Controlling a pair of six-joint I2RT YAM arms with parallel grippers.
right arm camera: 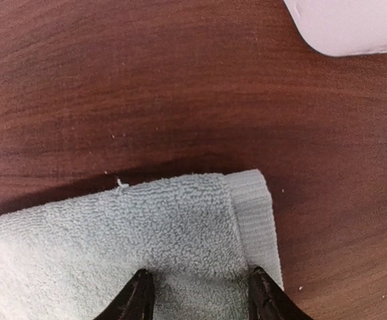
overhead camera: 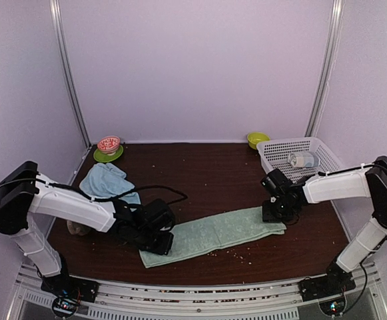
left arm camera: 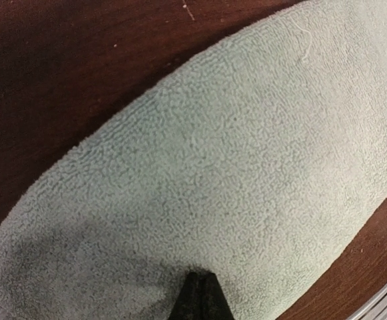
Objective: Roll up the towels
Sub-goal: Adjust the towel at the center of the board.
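The pale sage-green towel (overhead camera: 213,233) lies as a long folded strip across the front of the table. My left gripper (overhead camera: 158,244) is at its left end. In the left wrist view the fingers (left arm camera: 200,297) are closed together with their tips sunk into the towel (left arm camera: 213,167). My right gripper (overhead camera: 278,215) is open at the right end. Its fingertips (right arm camera: 140,297) rest apart on the towel (right arm camera: 180,227), near the hemmed edge. The light blue towel (overhead camera: 106,180) lies crumpled at the back left, away from both grippers. No printed mark shows.
A white basket (overhead camera: 326,157) with a mug (overhead camera: 303,160) lying in it stands at the back right, beside a green bowl (overhead camera: 258,139). A red bowl on a green plate (overhead camera: 108,145) sits at the back left. A small brown object (overhead camera: 80,229) lies by the left arm. Crumbs dot the table.
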